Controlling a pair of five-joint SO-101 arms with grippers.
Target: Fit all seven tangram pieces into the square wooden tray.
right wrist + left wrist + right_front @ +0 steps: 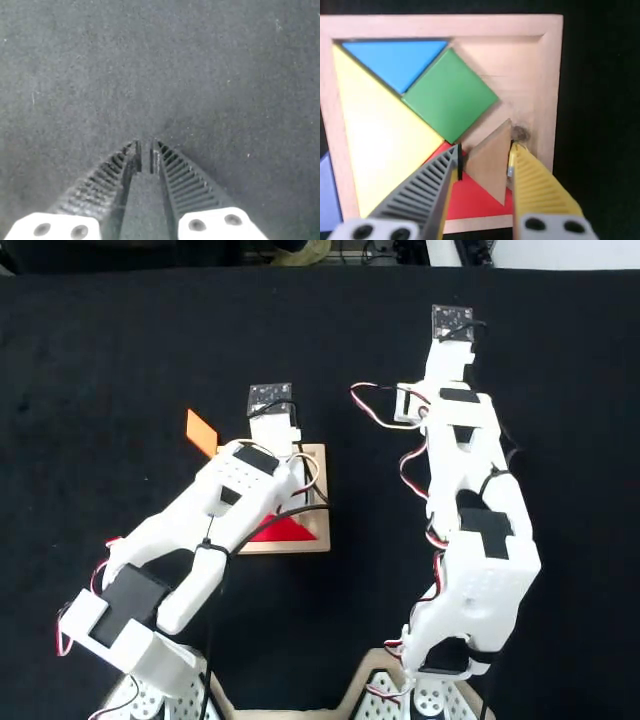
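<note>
The square wooden tray (445, 24) holds a blue triangle (395, 57), a green square (450, 95), a large yellow triangle (375, 150) and a red triangle (475, 200). My left gripper (484, 150) is shut on a wood-coloured triangle (492, 162), held tilted over the red triangle's edge. From above, the left arm (230, 490) covers most of the tray (318, 465), with the red triangle (285, 530) showing under it. An orange piece (201, 432) lies on the cloth to the tray's left. My right gripper (145, 155) is shut on nothing over bare black cloth.
The right arm (470, 470) stretches toward the back of the table, well right of the tray. A bluish piece (326, 190) lies just outside the tray's edge. Black cloth (560, 390) covers the table.
</note>
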